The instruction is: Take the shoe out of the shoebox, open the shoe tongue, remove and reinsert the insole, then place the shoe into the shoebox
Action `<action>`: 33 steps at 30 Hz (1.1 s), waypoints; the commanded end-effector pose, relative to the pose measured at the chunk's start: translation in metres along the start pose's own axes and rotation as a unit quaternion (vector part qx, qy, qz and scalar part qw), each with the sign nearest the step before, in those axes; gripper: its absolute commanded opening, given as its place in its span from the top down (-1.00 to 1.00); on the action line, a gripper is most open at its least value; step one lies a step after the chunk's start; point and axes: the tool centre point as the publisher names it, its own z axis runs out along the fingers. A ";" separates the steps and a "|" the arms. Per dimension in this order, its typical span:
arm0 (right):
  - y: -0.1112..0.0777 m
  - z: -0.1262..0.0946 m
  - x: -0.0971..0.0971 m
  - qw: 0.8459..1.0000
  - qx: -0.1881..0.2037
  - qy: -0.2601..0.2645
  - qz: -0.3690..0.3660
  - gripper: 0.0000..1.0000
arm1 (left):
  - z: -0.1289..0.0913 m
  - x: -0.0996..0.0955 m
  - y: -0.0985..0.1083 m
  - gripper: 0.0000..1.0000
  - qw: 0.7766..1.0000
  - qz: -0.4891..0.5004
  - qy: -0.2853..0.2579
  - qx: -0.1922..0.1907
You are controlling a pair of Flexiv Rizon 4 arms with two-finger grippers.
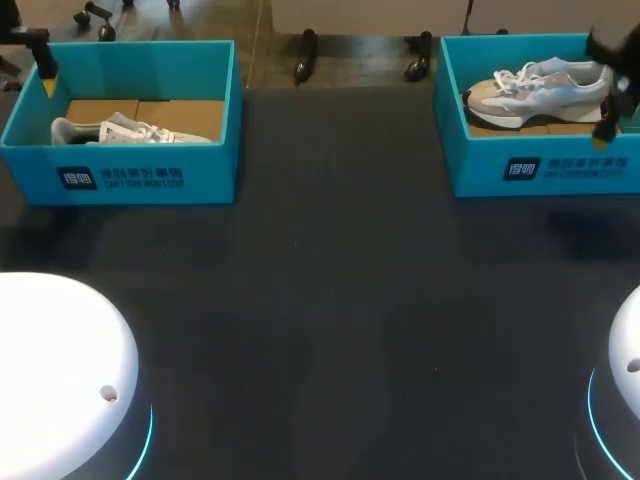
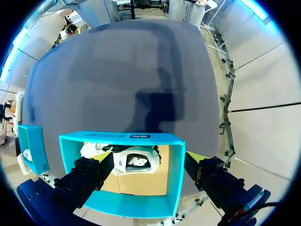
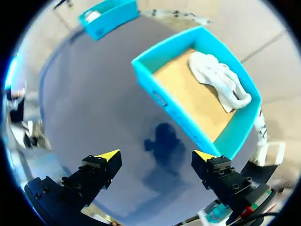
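End effector check: left end effector [image 2: 149, 159] and right end effector [image 3: 156, 156] both spread wide, empty, hovering by upper-left shoebox [image 1: 150, 178] and upper-right shoebox [image 1: 470, 150], white shoe [image 1: 130, 130] and beige shoe [image 1: 540, 90] lying inside, probably poised to reach in.

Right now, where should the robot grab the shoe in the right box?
Probably the heel end of the shoe, around the ankle opening, coming straight down from above. The box walls close off every side, and the shoe lies lengthwise near the back wall. The right gripper is open.
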 end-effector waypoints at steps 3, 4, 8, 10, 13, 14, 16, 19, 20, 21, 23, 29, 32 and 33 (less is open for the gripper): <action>0.009 0.000 -0.027 0.992 -0.005 0.053 0.113 -1.00 | -0.001 0.000 0.000 -1.00 1.000 0.000 0.002 0.000; 0.009 0.000 -0.027 0.992 -0.005 0.053 0.113 -1.00 | -0.001 0.000 0.000 -1.00 1.000 0.000 0.002 0.000; 0.009 0.000 -0.027 0.992 -0.005 0.053 0.113 -1.00 | -0.001 0.000 0.000 -1.00 1.000 0.000 0.002 0.000; 0.009 0.000 -0.027 0.992 -0.005 0.053 0.113 -1.00 | -0.001 0.000 0.000 -1.00 1.000 0.000 0.002 0.000; 0.009 0.000 -0.027 0.992 -0.005 0.053 0.113 -1.00 | -0.001 0.000 0.000 -1.00 1.000 0.000 0.002 0.000; 0.009 0.000 -0.027 0.992 -0.005 0.053 0.113 -1.00 | -0.001 0.000 0.000 -1.00 1.000 0.000 0.002 0.000; 0.022 0.001 -0.045 0.976 0.009 0.064 0.207 -1.00 | -0.001 0.000 0.000 -1.00 1.000 0.000 0.002 0.000; 0.035 -0.004 -0.064 0.956 0.015 0.031 0.290 -1.00 | -0.001 0.000 0.000 -1.00 1.000 0.000 0.002 0.000; 0.041 -0.007 -0.070 0.951 0.007 0.004 0.308 -1.00 | -0.001 0.000 0.000 -1.00 1.000 0.000 0.002 0.000; 0.046 -0.008 -0.073 0.947 0.009 -0.014 0.321 -1.00 | -0.001 0.000 0.000 -1.00 1.000 0.000 0.002 0.000; 0.058 -0.008 -0.080 0.942 0.020 -0.035 0.333 -1.00 | -0.001 0.000 0.000 -1.00 1.000 0.000 0.002 0.000; 0.088 -0.003 -0.110 0.910 0.044 -0.043 0.410 -1.00 | -0.001 0.000 0.000 -1.00 1.000 0.000 0.002 0.000; 0.093 -0.001 -0.122 0.890 0.057 -0.044 0.450 -1.00 | -0.001 0.000 0.000 -1.00 1.000 0.000 0.002 0.000; 0.093 -0.001 -0.122 0.890 0.057 -0.044 0.450 -1.00 | -0.001 0.000 0.000 -1.00 1.000 0.000 0.002 0.000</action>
